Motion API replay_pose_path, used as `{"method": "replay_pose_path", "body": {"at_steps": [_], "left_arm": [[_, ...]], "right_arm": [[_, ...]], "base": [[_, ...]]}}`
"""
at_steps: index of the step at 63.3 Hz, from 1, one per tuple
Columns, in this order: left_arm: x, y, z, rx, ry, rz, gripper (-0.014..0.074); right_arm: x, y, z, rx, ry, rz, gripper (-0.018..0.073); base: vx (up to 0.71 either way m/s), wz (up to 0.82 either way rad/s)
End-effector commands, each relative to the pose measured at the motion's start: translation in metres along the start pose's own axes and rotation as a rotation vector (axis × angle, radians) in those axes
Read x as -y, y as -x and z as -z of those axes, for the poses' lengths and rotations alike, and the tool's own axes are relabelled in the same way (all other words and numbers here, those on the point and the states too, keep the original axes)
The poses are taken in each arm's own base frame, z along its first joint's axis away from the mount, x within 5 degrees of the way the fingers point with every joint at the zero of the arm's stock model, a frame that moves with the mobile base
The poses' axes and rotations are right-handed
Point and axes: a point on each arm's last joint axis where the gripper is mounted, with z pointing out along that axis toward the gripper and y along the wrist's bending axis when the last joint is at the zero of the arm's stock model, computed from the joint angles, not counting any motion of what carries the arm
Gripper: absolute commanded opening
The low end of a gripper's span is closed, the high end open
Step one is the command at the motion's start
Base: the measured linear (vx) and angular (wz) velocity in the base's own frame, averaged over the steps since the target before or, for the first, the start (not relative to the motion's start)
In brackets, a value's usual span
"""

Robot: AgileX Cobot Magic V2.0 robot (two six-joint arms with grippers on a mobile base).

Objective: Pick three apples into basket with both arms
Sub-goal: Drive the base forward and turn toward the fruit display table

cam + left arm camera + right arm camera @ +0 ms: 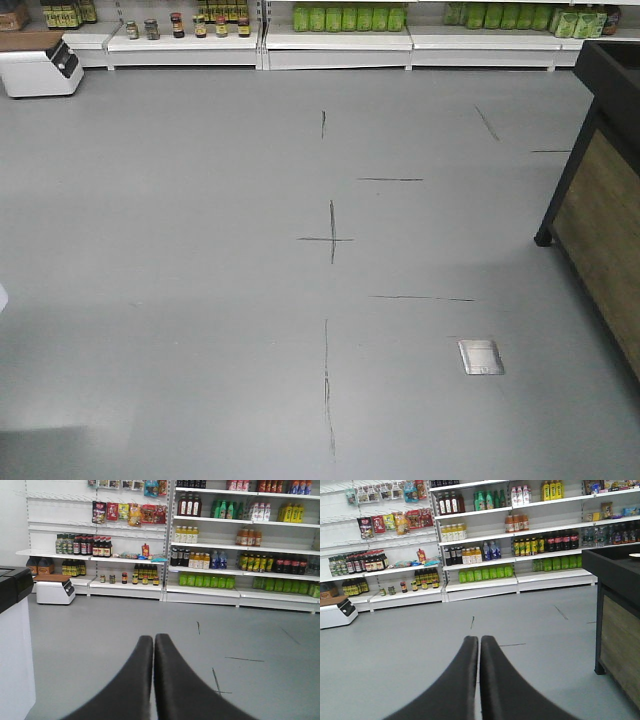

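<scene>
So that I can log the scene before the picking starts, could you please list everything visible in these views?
White metal store shelving: several bays, white, far wall, stocked with bottles, jars, packets.
Green plastic bottles: one row, green, lowest shelf.
White boxy machine with black panel: one, white, floor, far left.
Dark-framed wood-panelled stand: one, black and brown, right edge.
Square silver floor plate: one, silver, floor, near right.
Grey floor: grey, thin dark line marks.
White counter with black top: one, left edge of left wrist view.
Apples, basket: none in view.
Left hand: one, black, shut, empty.
Right hand: one, black, shut, empty.
</scene>
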Motion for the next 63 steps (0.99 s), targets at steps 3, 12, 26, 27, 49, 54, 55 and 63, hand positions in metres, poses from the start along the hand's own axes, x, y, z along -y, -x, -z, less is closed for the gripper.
{"method": "replay_pose_path", "body": {"at_steps": [3,12,26,27,49,54,55,63], "left_arm": [[0.0001,0.0000,0.0006,0.070,-0.009,0.009,-0.0006],[0.0001,0.0000,0.0006,0.070,-0.009,0.009,-0.0006],[0.0003,0.0000,0.0006,0.070,-0.012,0.009,-0.0006],[0.0003,0.0000,0.0006,0.070,-0.012,0.009,-0.0006],[0.0003,0.0000,0.0006,0.070,-0.012,0.009,-0.0006],[0.0003,0.0000,0.0006,0.070,-0.012,0.009,-0.0006],[0.0003,0.0000,0.0006,0.070,-0.012,0.009,-0.0006],[0.0003,0.0000,0.0006,0.070,-0.012,0.009,-0.0006]], "right_arm": [[-0.0008,0.0025,0.0006,0.069,0.012,0.016,-0.0001],[-0.0008,0.0025,0.0006,0.069,0.012,0.016,-0.0001],[-0.0008,0.0025,0.0006,0.069,0.012,0.016,-0.0001],[-0.0008,0.0025,0.0006,0.069,0.012,0.016,-0.0001],[-0.0008,0.0026,0.0006,0.070,0.012,0.016,-0.0001],[-0.0008,0.0026,0.0006,0.070,0.012,0.016,-0.0001],[-0.0008,0.0026,0.0006,0.070,0.012,0.016,-0.0001],[-0.0008,0.0026,0.0006,0.070,0.012,0.016,-0.0001]], "base": [[0.22,-0.03],[0.22,-0.07],[0.23,-0.15],[0.23,-0.21],[0.22,-0.34],[0.19,-0.49],[0.19,-0.52],[0.18,-0.56]]}}
